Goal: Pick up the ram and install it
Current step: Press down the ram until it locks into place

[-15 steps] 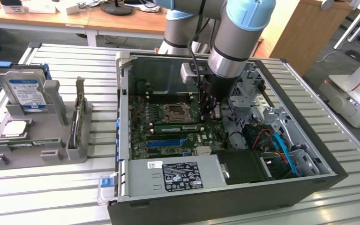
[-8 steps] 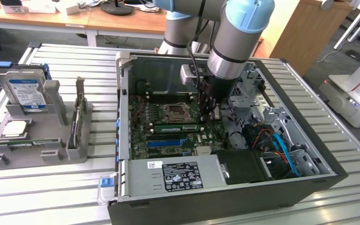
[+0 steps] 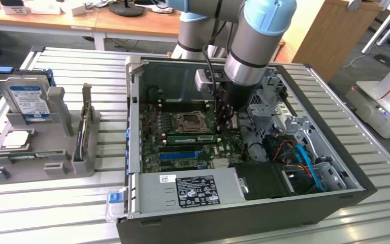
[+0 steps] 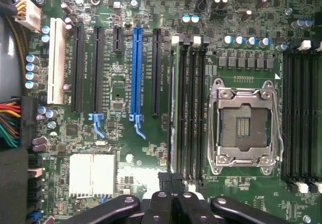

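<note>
Gripper (image 3: 227, 123) closed, low over the motherboard (image 4: 121, 88) inside the open computer case (image 3: 249, 208), ram (image 3: 191, 138) seated in a slot beside the empty processor socket (image 4: 244, 127), hard drive (image 3: 26, 101) in the grey holder (image 3: 73, 162) outside.

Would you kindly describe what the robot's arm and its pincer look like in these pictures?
The arm is built of thick silver-grey cylindrical tubes with light blue caps at the joints and a black ring near the wrist. A black cable runs down beside it. Below the wrist sits a black housing. In the wrist view the pincer is glossy black, with rounded linkage bars joined by small silver screws.
</note>
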